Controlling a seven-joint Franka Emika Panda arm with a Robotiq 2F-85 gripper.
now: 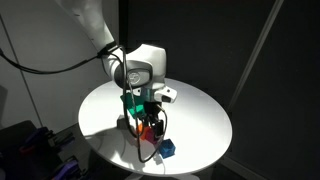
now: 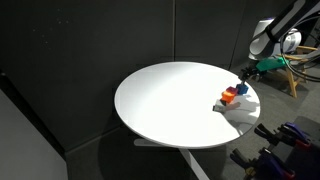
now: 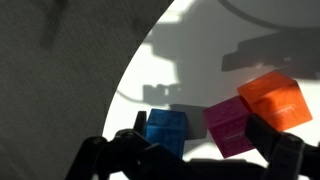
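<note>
Three small cubes sit near the rim of a round white table (image 3: pixel 190 50): a blue cube (image 3: pixel 165 130), a magenta cube (image 3: pixel 228 125) and an orange cube (image 3: pixel 275 98). In the wrist view my gripper (image 3: pixel 205 160) hangs just above them. Its dark fingers (image 3: pixel 130 152) stand wide apart, one by the blue cube and one by the orange cube, with the magenta cube between them. Nothing is gripped. In both exterior views the gripper (image 1: pixel 150 112) (image 2: pixel 252 74) hovers over the cube cluster (image 1: pixel 150 130) (image 2: pixel 233 95); the blue cube (image 1: pixel 168 150) lies closest to the table edge.
The table (image 2: pixel 170 100) stands on a pedestal in front of dark curtains. The cubes lie close to its edge (image 2: pixel 255 105). A green part (image 1: pixel 130 100) shows beside the gripper; what it is I cannot tell. Cables hang along the arm, and gear sits beside the table.
</note>
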